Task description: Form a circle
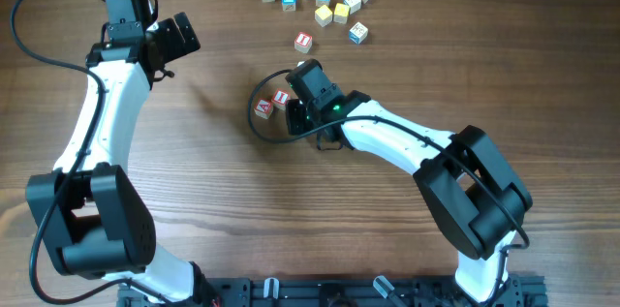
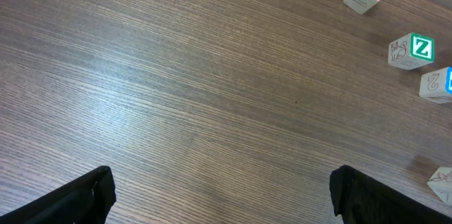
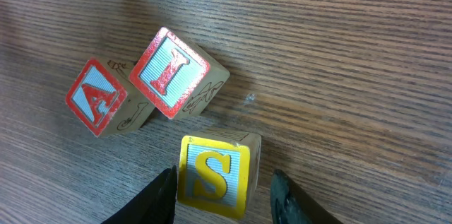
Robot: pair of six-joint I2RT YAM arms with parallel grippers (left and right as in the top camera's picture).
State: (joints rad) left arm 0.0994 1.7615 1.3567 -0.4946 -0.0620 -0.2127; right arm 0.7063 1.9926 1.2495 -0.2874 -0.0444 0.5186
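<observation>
Near the middle of the wooden worktop (image 1: 242, 210), the circle (image 3: 185, 90) is no ring yet: three letter cubes in a tight cluster. A red-lettered A cube (image 3: 99, 97) and a red-lettered I cube (image 3: 168, 72) sit side by side, touching, both askew to the grain. Just below them in the right wrist view lies a yellow S cube (image 3: 212, 174), close to the I cube with a sliver of wood between. The right claw (image 3: 222, 197) stands astride that S cube, jaws partly open: the finger (image 3: 161, 197) at the left of that view lies against the cube, the other is a little clear of it, so nothing is clamped. From overhead the S cube is hidden beneath the right wrist. A lone red-lettered cube (image 1: 303, 42) sits between the cluster and the loose cubes (image 1: 324, 15) scattered toward the far edge, with green, blue, yellow and plain faces. The left claw (image 2: 224, 199) hangs wide open over the wood, well apart from the cluster, gripping nothing; a green Z cube (image 2: 413, 49) shows at the right edge of its view
</observation>
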